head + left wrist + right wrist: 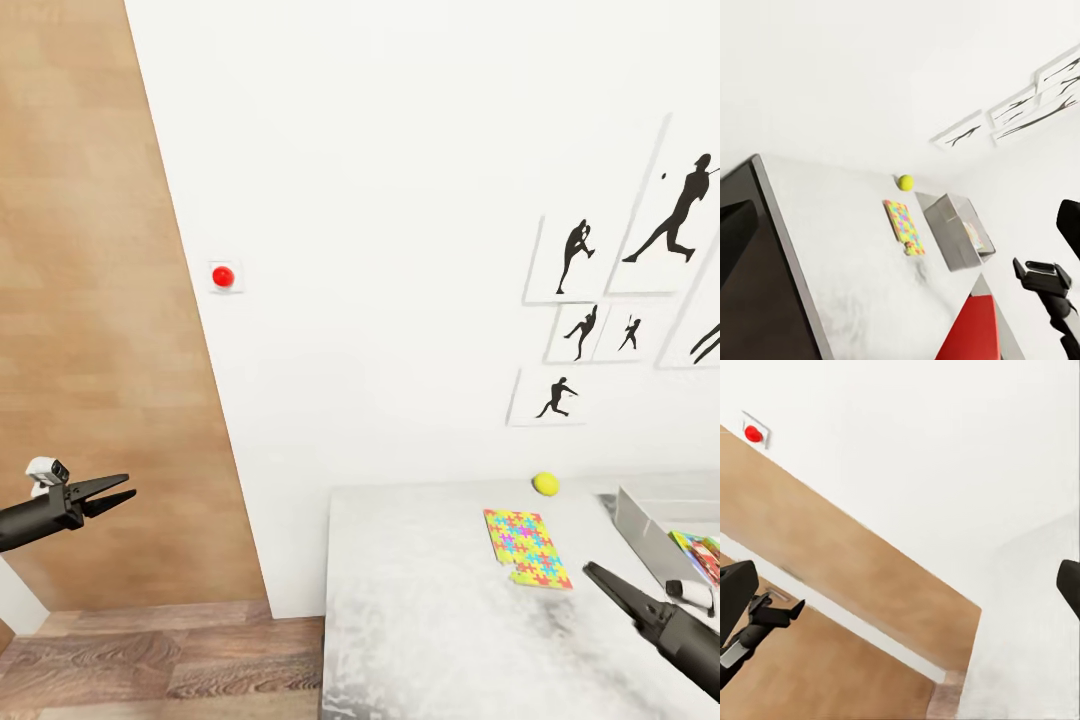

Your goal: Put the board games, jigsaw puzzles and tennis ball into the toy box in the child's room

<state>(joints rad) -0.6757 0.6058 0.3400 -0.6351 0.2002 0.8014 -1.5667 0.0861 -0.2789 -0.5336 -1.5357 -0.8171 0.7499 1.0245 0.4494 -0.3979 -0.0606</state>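
Lying just far-left of the right claw [600, 578], whose jaws look open and empty, the jigsaw puzzle [526, 547] on the tabletop [420, 600] runs near-to-far, well apart from the slightly parted left claw [118, 493].

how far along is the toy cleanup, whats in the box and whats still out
Done: something colourful already lies inside the toy box; which toy it is cannot be told. In hand: nothing, the left claw and the right claw hold nothing. Left: one jigsaw puzzle and the tennis ball lie on the table.
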